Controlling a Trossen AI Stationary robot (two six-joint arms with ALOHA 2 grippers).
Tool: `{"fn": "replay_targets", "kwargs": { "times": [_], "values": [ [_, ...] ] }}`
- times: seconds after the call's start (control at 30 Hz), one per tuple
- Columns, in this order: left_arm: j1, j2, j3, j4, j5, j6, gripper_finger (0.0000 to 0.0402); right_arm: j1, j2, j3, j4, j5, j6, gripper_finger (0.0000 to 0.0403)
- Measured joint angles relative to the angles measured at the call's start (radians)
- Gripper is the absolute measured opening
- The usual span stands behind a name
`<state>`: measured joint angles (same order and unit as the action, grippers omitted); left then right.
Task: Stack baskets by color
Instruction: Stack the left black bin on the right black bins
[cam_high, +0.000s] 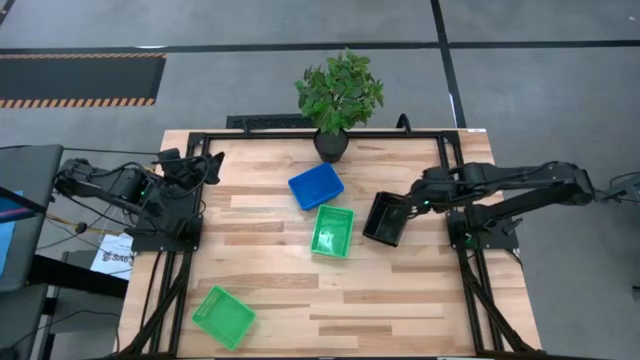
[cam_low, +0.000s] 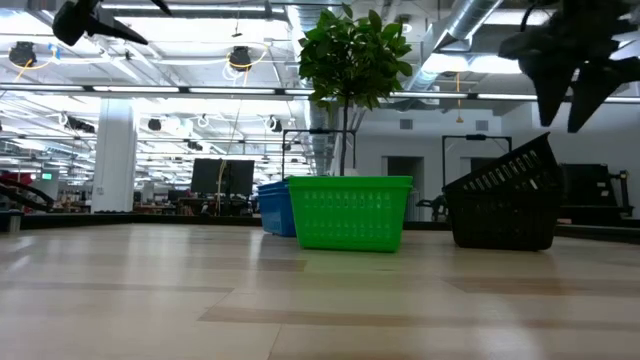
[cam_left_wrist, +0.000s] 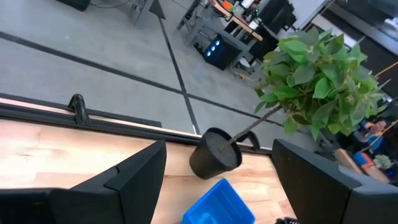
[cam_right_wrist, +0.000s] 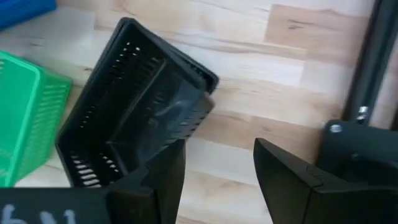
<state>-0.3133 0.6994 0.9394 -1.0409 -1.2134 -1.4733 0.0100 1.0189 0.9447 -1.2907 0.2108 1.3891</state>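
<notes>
A black basket (cam_high: 386, 219) sits tilted on the table's right half, one end raised (cam_low: 520, 165). It seems to rest on another black basket (cam_low: 500, 228) under it. My right gripper (cam_right_wrist: 217, 149) hangs open just above its raised end (cam_low: 575, 100) and is clear of it. Left of it stands a green basket (cam_high: 332, 230), and a blue basket (cam_high: 316, 186) lies beyond that. A second green basket (cam_high: 222, 317) lies near the front left corner. My left gripper (cam_high: 195, 165) waits open at the far left, raised, facing the blue basket (cam_left_wrist: 217, 204).
A potted green plant (cam_high: 338, 100) stands at the middle of the table's far edge, its dark pot (cam_left_wrist: 214, 154) just behind the blue basket. Bare wood lies at the table's front middle and front right (cam_high: 420, 310).
</notes>
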Motion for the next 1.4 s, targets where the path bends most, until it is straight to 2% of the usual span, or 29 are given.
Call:
{"fn": "replay_targets", "kwargs": {
  "times": [0.27,0.63,0.73,1.1,1.17,1.4],
  "values": [
    [0.028,-0.006,0.000,0.000,0.014,0.072,0.0281,0.036,0.136,0.000,0.140,0.004,0.087,0.0210],
    [0.095,-0.039,0.000,0.001,0.013,0.218,0.0281,0.036,0.293,0.000,0.152,0.001,0.130,0.0194],
    [0.109,-0.057,0.000,0.001,0.013,0.242,0.0281,0.036,0.311,0.000,0.167,-0.005,0.132,0.0166],
    [0.146,-0.107,0.000,0.001,0.012,0.303,0.0281,0.035,0.311,0.000,0.171,-0.014,0.125,0.0014],
    [0.146,-0.107,0.000,0.001,0.012,0.303,0.0281,0.035,0.311,0.000,0.172,-0.014,0.125,0.0012],
    [0.146,-0.106,0.000,0.001,0.013,0.303,0.0281,0.034,0.311,0.000,0.171,-0.013,0.121,0.0059]
  ]
}}
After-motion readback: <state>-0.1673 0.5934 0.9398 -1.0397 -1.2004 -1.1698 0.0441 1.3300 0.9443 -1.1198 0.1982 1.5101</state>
